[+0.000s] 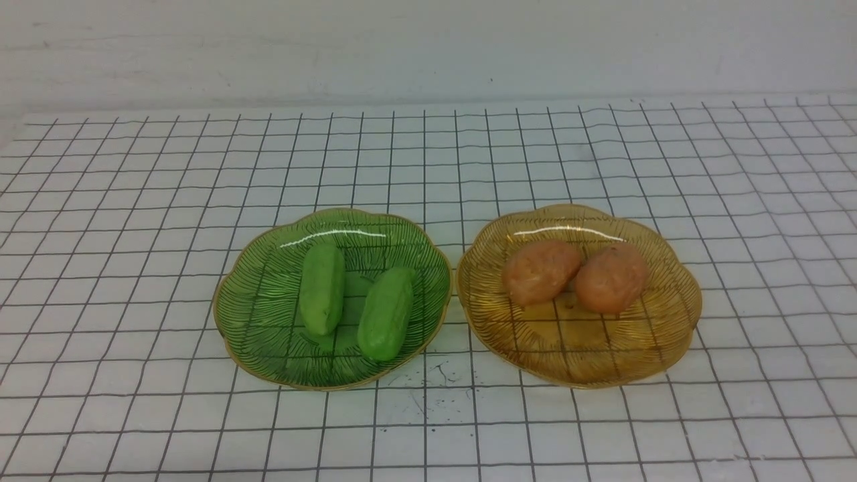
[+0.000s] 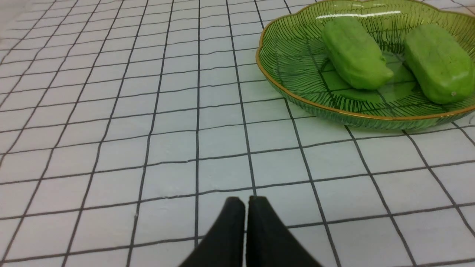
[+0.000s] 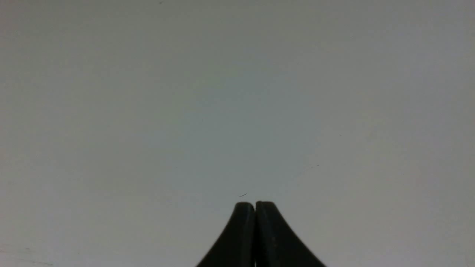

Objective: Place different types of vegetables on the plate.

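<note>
Sorting task at its apparent end state. Two smooth light-green toy cucumbers (image 1: 322, 289) (image 1: 385, 313) lie in the translucent green ribbed glass plate with gilt rim (image 1: 261, 335), on the left; two lumpy orange-brown toy potatoes (image 1: 541, 271) (image 1: 610, 278) lie touching one another in the matching amber ribbed glass plate (image 1: 643, 355), on the right. The plates sit just beside each other on the white, black-gridded surface (image 1: 134, 234). Each cucumber's long axis runs roughly front to back, the right one tilted so that its far end leans rightward; the potatoes' long axes slant similarly, far ends rightward.

The left gripper (image 2: 246, 200) is closed on nothing, low over bare surface near the green plate. The right gripper (image 3: 255, 204) is likewise closed and empty; its camera faces a featureless pale field, possibly a wall.

Judged step: placement complete, each type on its own plate. The next move seems to call only for keeping both arms clear.
</note>
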